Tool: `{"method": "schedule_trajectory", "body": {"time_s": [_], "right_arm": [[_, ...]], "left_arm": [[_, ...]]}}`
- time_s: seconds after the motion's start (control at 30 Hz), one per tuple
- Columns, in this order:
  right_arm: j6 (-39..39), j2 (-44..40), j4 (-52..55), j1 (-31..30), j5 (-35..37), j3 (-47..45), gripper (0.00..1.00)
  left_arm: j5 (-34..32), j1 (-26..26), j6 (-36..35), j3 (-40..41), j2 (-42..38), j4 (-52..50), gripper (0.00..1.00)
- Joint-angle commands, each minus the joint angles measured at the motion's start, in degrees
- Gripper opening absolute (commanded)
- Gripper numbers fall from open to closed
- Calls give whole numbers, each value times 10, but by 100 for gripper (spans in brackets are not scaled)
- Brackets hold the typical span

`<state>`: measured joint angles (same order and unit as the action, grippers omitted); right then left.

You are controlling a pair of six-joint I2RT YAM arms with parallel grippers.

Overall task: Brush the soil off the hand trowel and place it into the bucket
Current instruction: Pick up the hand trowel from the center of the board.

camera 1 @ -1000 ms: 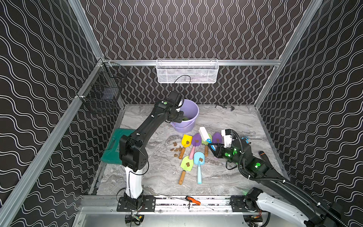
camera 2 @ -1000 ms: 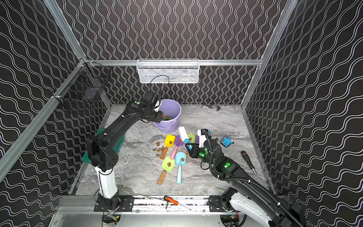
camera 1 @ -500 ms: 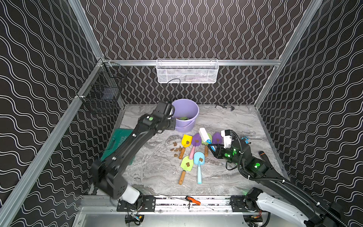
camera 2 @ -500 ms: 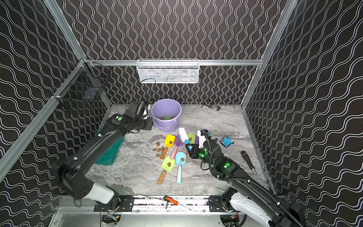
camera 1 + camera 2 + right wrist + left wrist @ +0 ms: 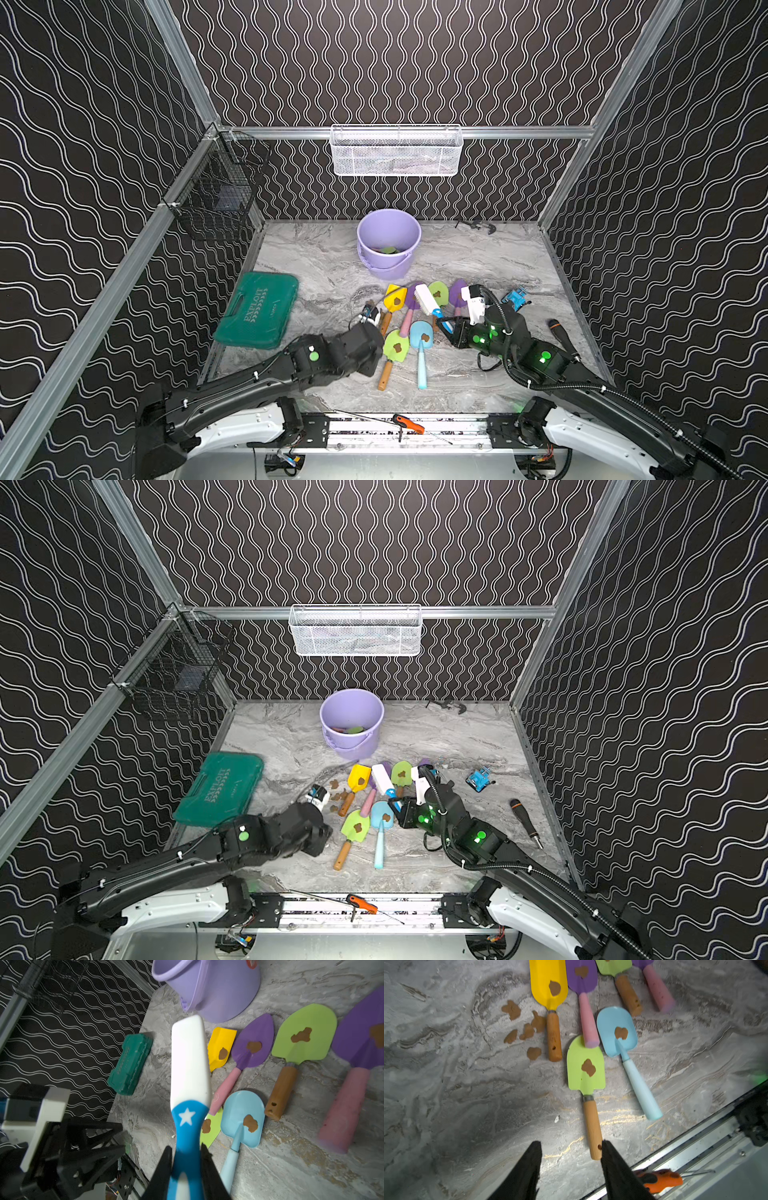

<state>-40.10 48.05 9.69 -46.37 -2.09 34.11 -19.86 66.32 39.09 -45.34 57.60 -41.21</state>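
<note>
Change since a second ago: the left arm, then over the bucket (image 5: 390,268) at centre of a top view, now lies low at lower left. We judge one trowel delivered and the next fetch begun. The left gripper (image 5: 571,1145) has its fingers spread and empty, well above the table and still short of the wooden handle of the near green trowel (image 5: 585,1064). The right gripper (image 5: 186,1148) has moved slightly toward the front, pinching the brush (image 5: 190,1059) by its handle. Bucket contents: a green blade (image 5: 388,250) and a second piece we cannot name. On the table (image 5: 478,257), lower centre: six trowels, each with soil (image 5: 588,1068) on its blade, and loose clumps (image 5: 527,1030) beside the yellow trowel (image 5: 548,980). White basket (image 5: 397,151), upper centre: contents unclear. Black wire basket (image 5: 216,195), left: one dark item.
</note>
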Motion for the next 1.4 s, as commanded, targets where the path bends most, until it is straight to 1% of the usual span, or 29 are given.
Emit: {"method": "schedule_trajectory", "body": {"time_s": [0.0,0.1,0.2,0.3,0.6,0.97,1.13,1.37], "right_arm": [[-21,10,3,-25,40,5,0],[-28,17,20,-46,70,14,0],[-37,14,32,-49,82,13,0],[-49,8,38,-49,91,-1,0],[-64,-4,34,-49,95,-25,0],[-64,2,13,-48,96,-36,0],[-62,7,9,-49,96,-35,0],[-62,7,0,-49,96,-39,0]], "left_arm": [[-53,48,56,12,27,30,53],[-62,95,68,13,71,49,56],[-53,115,80,19,112,70,57],[-64,132,96,20,144,71,58],[-62,136,107,38,209,101,57],[-74,135,117,52,257,117,48],[-60,121,114,70,265,148,46],[-52,111,102,68,294,173,43]]}}
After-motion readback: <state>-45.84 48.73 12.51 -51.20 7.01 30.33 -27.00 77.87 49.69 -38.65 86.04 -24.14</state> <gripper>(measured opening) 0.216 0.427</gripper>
